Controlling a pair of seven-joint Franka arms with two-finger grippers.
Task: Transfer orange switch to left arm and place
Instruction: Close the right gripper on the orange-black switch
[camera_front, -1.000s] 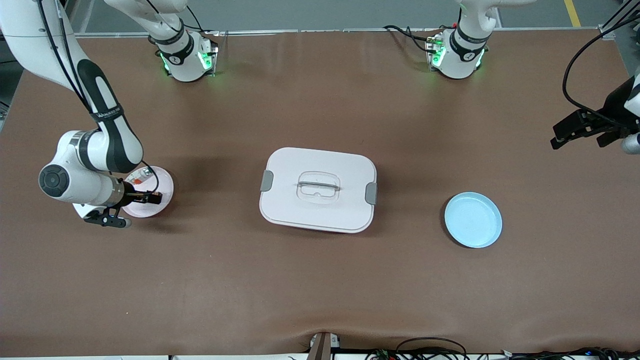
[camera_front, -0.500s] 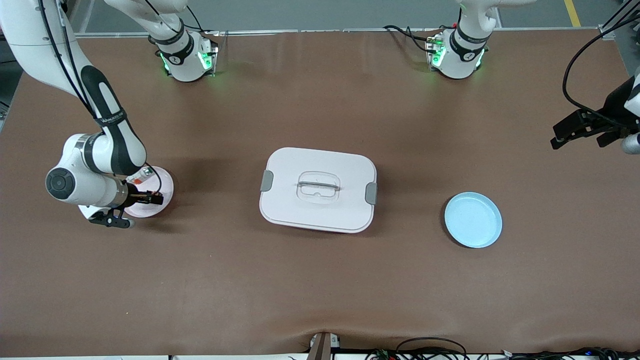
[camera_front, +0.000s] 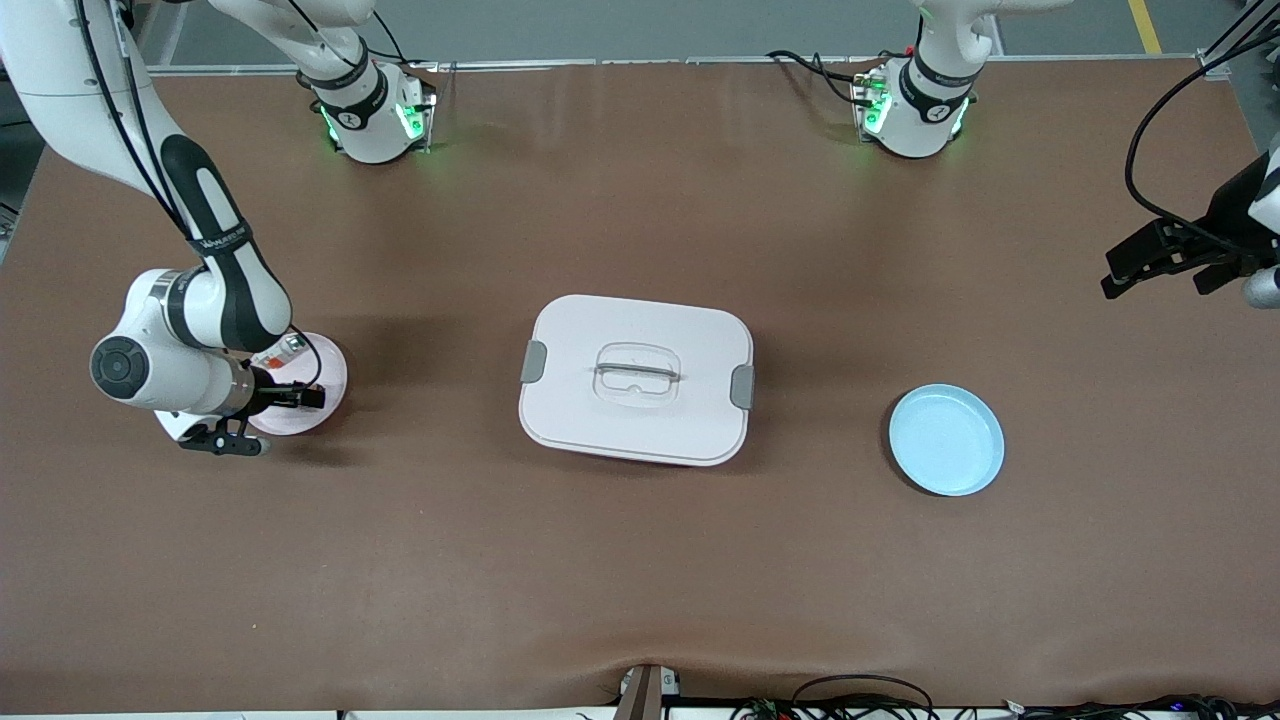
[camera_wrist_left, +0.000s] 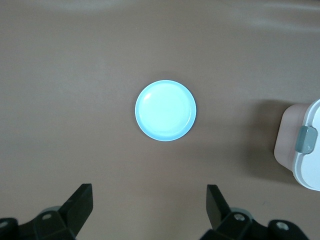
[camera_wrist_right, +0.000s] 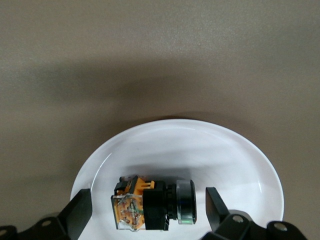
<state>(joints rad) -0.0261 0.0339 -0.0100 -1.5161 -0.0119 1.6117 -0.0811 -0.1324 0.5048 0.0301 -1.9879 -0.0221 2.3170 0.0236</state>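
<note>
The orange switch (camera_wrist_right: 152, 204) lies on its side on a white plate (camera_wrist_right: 200, 145), its black and silver end toward one finger. My right gripper (camera_wrist_right: 147, 201) is open, with one finger on each side of the switch; I cannot tell whether they touch it. In the front view this gripper (camera_front: 300, 397) is over the plate (camera_front: 333, 368) toward the right arm's end of the table. My left gripper (camera_front: 1130, 270) waits, open and empty, over the table's edge at the left arm's end; it also shows in the left wrist view (camera_wrist_left: 150, 210). The white box (camera_front: 636, 378) stands mid-table.
A light blue plate (camera_front: 946, 439) lies between the box and the left arm's end; it also shows in the left wrist view (camera_wrist_left: 165, 110), as does the box's corner (camera_wrist_left: 306, 150). A small pale-and-red piece (camera_front: 283, 350) shows on the white plate beside the right gripper.
The right arm's wrist has shifted slightly toward the box, with the gripper staying over the white plate. The left arm has not moved.
</note>
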